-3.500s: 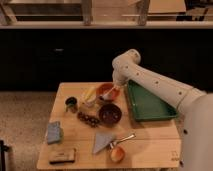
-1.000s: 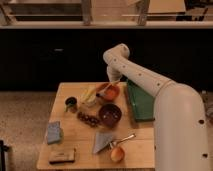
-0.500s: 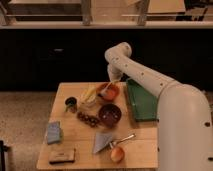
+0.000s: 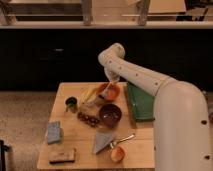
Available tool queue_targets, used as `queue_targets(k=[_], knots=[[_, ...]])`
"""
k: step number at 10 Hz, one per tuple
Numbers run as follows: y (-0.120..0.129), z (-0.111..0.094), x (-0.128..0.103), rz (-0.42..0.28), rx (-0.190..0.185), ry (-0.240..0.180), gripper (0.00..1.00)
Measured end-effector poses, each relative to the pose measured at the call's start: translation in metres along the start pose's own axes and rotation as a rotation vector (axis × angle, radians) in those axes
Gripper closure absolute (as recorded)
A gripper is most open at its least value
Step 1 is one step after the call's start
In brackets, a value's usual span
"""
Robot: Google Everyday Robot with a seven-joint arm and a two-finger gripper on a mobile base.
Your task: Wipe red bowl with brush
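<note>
The red bowl (image 4: 112, 92) sits at the back middle of the wooden table (image 4: 75, 142), just behind the dark maroon bowl (image 4: 110, 114). My gripper (image 4: 110, 81) hangs straight down over the red bowl's rear rim. It is shut on the brush (image 4: 105, 92). The brush has a pale handle that slants down and to the left, and its bristle end rests inside the left part of the red bowl. My arm arches in from the lower right, over the table's right side.
A green tray (image 4: 141, 102) lies right of the bowls. A banana (image 4: 89, 94), a dark cup (image 4: 71, 103) and grapes (image 4: 89, 120) are to the left. At the front are a blue sponge (image 4: 54, 132), a brown block (image 4: 62, 156), a grey cloth (image 4: 102, 142) and an orange fruit beside a metal utensil.
Since 3.5 s ago my arm has moved slightly left, keeping the gripper over the bowl. In the last second the brush has shifted slightly inside the bowl.
</note>
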Motion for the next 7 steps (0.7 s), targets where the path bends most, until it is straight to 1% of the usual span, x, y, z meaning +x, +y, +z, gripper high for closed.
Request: queue_targets(k=[1, 2, 5, 7], knots=[[-0.001, 0.000, 0.003, 0.000, 0.001, 0.017, 1.00], [-0.002, -0.002, 0.007, 0.004, 0.005, 0.018, 1.00], [-0.008, -0.008, 0.012, 0.015, 0.033, -0.003, 1.00], [-0.009, -0.010, 0.016, 0.028, 0.045, -0.019, 1.00]])
